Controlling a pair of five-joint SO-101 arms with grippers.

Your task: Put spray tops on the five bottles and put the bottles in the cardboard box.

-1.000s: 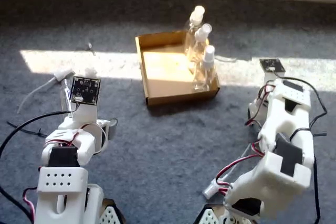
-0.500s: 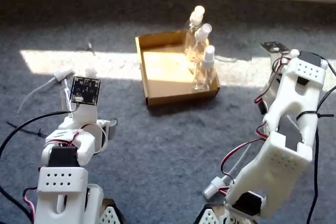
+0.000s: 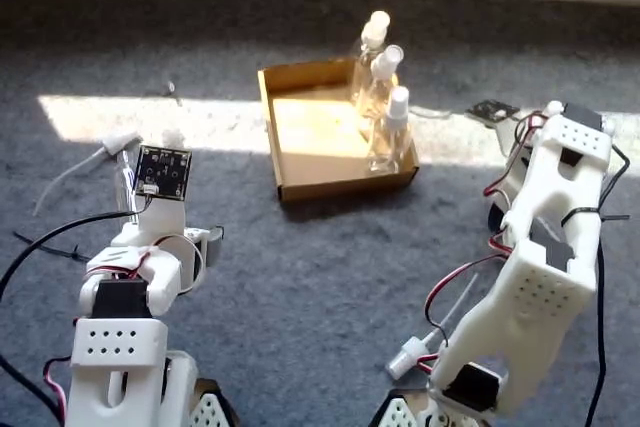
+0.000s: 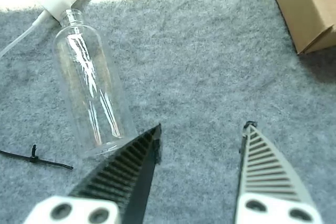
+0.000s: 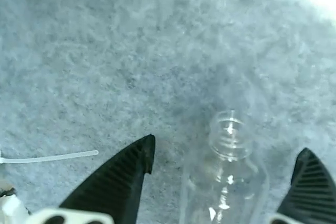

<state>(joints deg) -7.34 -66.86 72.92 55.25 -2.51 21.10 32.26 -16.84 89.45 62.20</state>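
Three bottles with white spray tops (image 3: 388,127) stand along the right side of the cardboard box (image 3: 310,147). My left gripper (image 4: 202,136) is open just above the carpet. Beside one of its fingers (image 4: 137,157) lies a clear bottle (image 4: 94,95), with a loose spray top (image 4: 60,4) at its neck. My right gripper (image 5: 227,148) is open and is down around a lying clear bottle (image 5: 227,182) with a bare neck, which sits between the jaws without touching them. Another spray top (image 3: 408,355) lies by the right arm's (image 3: 545,247) base.
A black zip tie (image 4: 34,156) lies on the grey carpet near the lying bottle on the left. The box's corner (image 4: 310,9) is close to my left gripper. A white dip tube (image 5: 50,157) lies on the carpet beside the right gripper. Open carpet lies between the arms.
The right arm has lifted and stretched forward, and its wrist has swung toward the box. The left arm, the box and its bottles have stayed still.
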